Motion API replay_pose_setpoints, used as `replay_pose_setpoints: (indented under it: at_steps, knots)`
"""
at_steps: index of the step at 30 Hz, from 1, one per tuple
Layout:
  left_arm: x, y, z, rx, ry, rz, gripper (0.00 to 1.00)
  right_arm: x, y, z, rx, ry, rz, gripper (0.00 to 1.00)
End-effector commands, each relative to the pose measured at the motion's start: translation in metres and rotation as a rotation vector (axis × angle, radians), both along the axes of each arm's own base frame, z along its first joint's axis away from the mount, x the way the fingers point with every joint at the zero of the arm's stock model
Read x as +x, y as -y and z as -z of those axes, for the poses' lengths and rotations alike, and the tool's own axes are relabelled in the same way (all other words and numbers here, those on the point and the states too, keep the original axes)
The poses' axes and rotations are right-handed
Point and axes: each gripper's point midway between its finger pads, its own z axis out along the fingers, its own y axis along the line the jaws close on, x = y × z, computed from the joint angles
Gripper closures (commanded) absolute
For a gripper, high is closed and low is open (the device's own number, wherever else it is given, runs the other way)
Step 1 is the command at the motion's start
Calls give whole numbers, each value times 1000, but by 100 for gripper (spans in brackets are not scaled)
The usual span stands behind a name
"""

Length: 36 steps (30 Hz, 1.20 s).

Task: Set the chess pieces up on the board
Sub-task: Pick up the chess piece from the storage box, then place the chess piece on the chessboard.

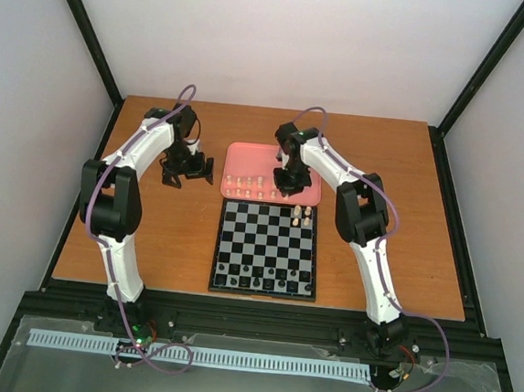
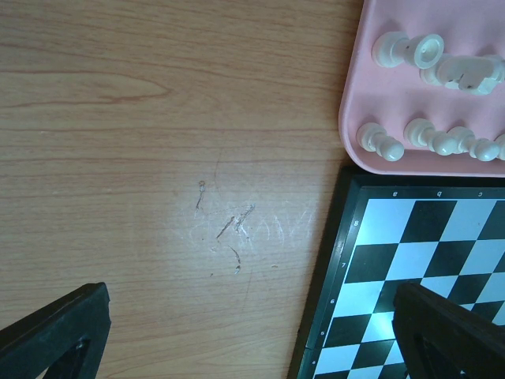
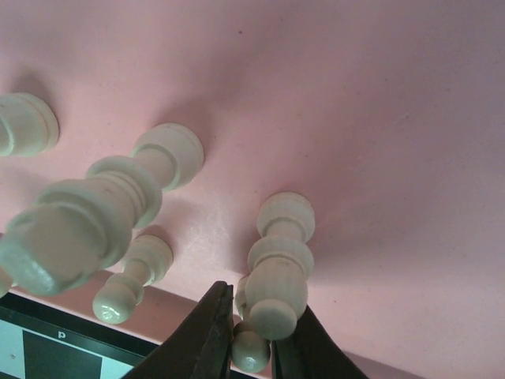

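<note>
The board [image 1: 266, 249] lies in the middle of the table, with black pieces [image 1: 264, 279] along its near rows and four cream pieces [image 1: 302, 216] at its far right. Several cream chess pieces [image 1: 253, 188] stand in the pink tray [image 1: 243, 153] behind it. My right gripper [image 1: 288, 187] is down in the tray, its jaws closed around the head of one upright cream piece [image 3: 278, 276], which still stands on the tray [image 3: 379, 118]. My left gripper [image 1: 186, 173] hangs open and empty over bare table left of the tray, its fingers [image 2: 63, 332] wide apart.
In the right wrist view a taller cream piece [image 3: 79, 225] and a pawn [image 3: 130, 280] stand close to the left of the held one. The left wrist view shows the board's corner [image 2: 410, 260] and the tray's corner [image 2: 355, 79] with standing cream pieces [image 2: 410, 51].
</note>
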Motion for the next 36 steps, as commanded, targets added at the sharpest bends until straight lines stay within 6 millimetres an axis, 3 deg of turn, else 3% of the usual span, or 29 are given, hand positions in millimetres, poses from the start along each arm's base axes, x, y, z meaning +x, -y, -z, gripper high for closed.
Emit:
replay_pose_setpoints:
  at_steps: [1,9,13,15,18,27,36]
  knots:
    - [2,1,-14,-4,50,19,0,-1,-2,-3,2,-8,-10,87]
    - [3,0,-14,2,51,20,0,1,-4,-18,21,15,-18,95]
    - [3,-1,-15,5,55,20,0,2,-3,-38,24,40,-27,96]
    - [4,-1,-16,5,56,19,0,5,-4,-57,37,72,-36,96]
    - [4,0,-16,4,57,20,0,-6,0,-73,41,72,-45,96]
    - [6,0,-17,7,58,18,0,-57,2,-73,3,20,-109,96]
    - [5,-1,-16,7,59,16,0,-79,-3,-51,-21,-10,-135,96]
